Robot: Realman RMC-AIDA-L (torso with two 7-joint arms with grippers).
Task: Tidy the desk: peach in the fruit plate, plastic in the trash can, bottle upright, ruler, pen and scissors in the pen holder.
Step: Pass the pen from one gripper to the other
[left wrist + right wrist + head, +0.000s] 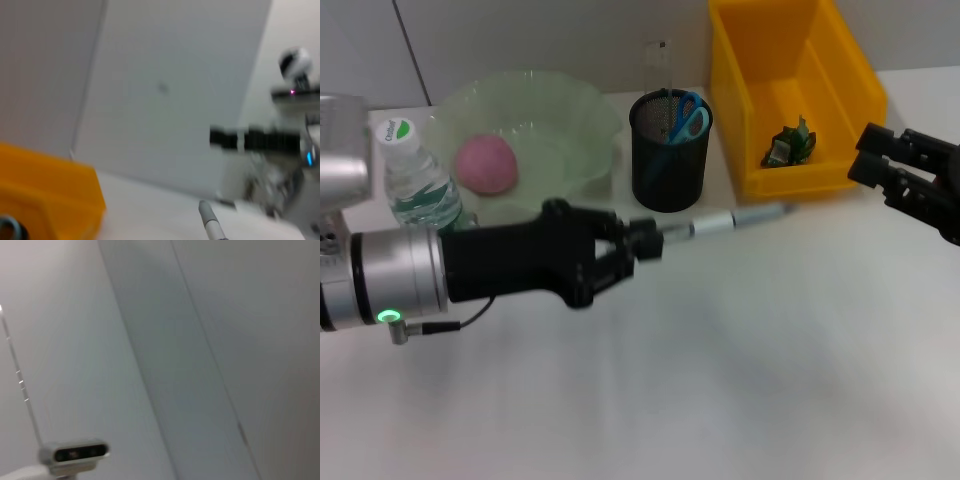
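The white desk (720, 380) carries, along its far edge from left to right, an upright water bottle (418, 185), a translucent green fruit plate (570, 130), a black mesh pen holder (668, 160) and a yellow bin (840, 90).

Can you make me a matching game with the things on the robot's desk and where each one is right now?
Things:
1. peach
2. scissors
3. pen
4. plastic

Places:
A. in the yellow bin
B. in the black mesh holder
C. in the green plate
D. held by the left tool

Pairs: 1-C, 2-B, 3-D, 4-A
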